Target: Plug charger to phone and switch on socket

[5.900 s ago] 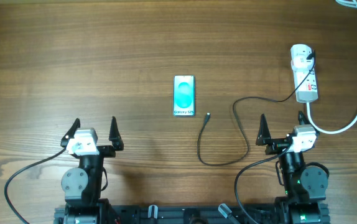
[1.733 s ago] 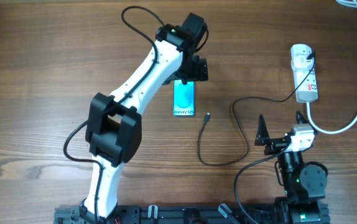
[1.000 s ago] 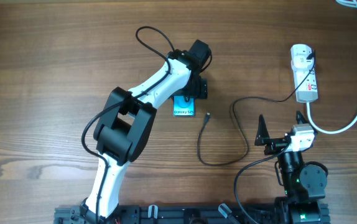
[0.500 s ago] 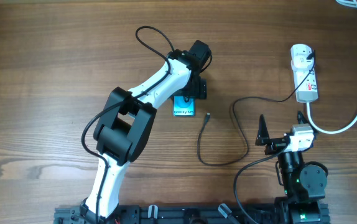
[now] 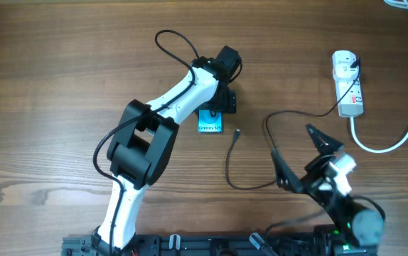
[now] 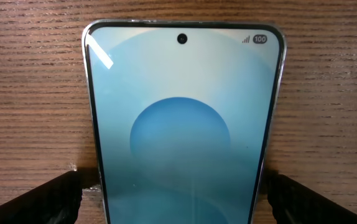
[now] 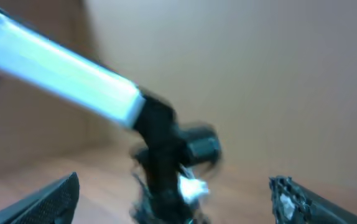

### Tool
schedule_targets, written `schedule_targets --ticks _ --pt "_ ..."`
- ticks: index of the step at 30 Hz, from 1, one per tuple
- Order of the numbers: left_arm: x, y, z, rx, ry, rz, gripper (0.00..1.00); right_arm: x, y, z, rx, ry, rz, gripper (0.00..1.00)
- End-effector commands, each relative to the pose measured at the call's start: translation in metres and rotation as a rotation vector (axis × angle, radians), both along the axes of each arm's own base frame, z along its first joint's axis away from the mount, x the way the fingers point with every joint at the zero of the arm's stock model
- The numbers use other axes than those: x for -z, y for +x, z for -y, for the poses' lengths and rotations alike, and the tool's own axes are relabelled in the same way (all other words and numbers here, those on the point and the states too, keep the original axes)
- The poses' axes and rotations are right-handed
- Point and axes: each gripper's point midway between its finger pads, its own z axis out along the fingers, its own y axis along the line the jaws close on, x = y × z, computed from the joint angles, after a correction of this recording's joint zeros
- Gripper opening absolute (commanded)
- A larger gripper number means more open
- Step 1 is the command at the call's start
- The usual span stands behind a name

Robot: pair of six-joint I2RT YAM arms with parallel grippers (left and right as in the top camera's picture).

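right gripper (image 5: 301, 153): nearest the base, turned on a slant. Jaws spread wide, nothing between them. From overhead one finger overlaps the charger loop; contact can't be told.
right wrist view: motion-blurred. Only its own dark fingertips (image 7: 48, 199) and a smeared white-and-black arm are readable.
charger (image 5: 227, 168): thin black cable, loose on the wooden table (image 5: 47, 71). It loops between the phone and the right arm, then runs up-right into the socket.
connector tip (image 5: 238, 131): free, just beside the phone's near right corner, not touching it.
phone (image 6: 178, 124): flat on the table, cyan-blue screen up. "Galaxy S25" end faces the base; far end is hidden under the left arm from overhead.
left gripper (image 6: 178, 199): low over the phone, jaws spread, one fingertip outside each long edge. Can't tell whether they touch the edges.
socket (image 5: 348, 85): white power strip, far right, well apart from the phone. Switch position too small to read.
thick white cord (image 5: 403, 135): leaves the socket's near end, curves right, then off the top right corner.
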Motion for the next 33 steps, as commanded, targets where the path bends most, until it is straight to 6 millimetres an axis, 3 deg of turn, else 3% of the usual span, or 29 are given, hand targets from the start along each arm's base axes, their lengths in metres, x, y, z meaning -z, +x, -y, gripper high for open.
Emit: schedule_targets --ticks 1,3,5,7,9,13,16,18,20,22,24,25,28,33 --pt "0.010 -0.002 -0.008 0.009 0.037 -0.016 1.00 -0.050 -0.032 -0.013 -0.133 0.039 0.114 1.00" --pt "0.010 -0.002 -0.008 0.009 0.037 -0.016 1.00 -0.071 -0.032 -0.013 -0.091 -0.045 0.100 1.00" --pt "0.010 -0.002 -0.008 0.009 0.037 -0.016 1.00 -0.075 -0.021 -0.013 -0.070 -0.118 0.000 1.00" --pt "0.010 -0.002 -0.008 0.009 0.037 -0.016 1.00 -0.081 0.004 -0.013 -0.060 -0.155 -0.184 1.00" --pt "0.010 -0.002 -0.008 0.009 0.037 -0.016 1.00 -0.093 0.012 -0.027 -0.163 -0.190 -0.226 1.00" --pt "0.010 -0.002 -0.008 0.009 0.037 -0.016 1.00 -0.118 -0.012 -0.063 -0.527 -0.232 -0.145 1.00" --pt "0.010 -0.002 -0.008 0.009 0.037 -0.016 1.00 -0.120 0.014 -0.059 -0.485 -0.093 -0.301 1.00" --pt "0.010 -0.002 -0.008 0.009 0.037 -0.016 1.00 -0.112 0.040 -0.048 -0.366 -0.049 -0.418 1.00" --pt "0.010 -0.002 -0.008 0.009 0.037 -0.016 1.00 -0.091 0.072 -0.022 -0.127 -0.036 -0.640 1.00" --pt "0.010 -0.002 -0.008 0.009 0.037 -0.016 1.00 -0.076 0.089 0.004 0.068 -0.060 -0.820 1.00" --pt "0.010 -0.002 -0.008 0.009 0.037 -0.016 1.00 -0.077 0.092 0.002 0.051 -0.090 -0.874 1.00" --pt "0.010 -0.002 -0.008 0.009 0.037 -0.016 1.00 -0.078 0.081 -0.015 -0.071 -0.075 -0.903 1.00" --pt "0.010 -0.002 -0.008 0.009 0.037 -0.016 1.00 -0.062 0.079 -0.015 -0.078 -0.077 -0.972 1.00" --pt "0.010 -0.002 -0.008 0.009 0.037 -0.016 1.00 -0.008 0.082 0.040 0.331 -0.033 -1.234 1.00"
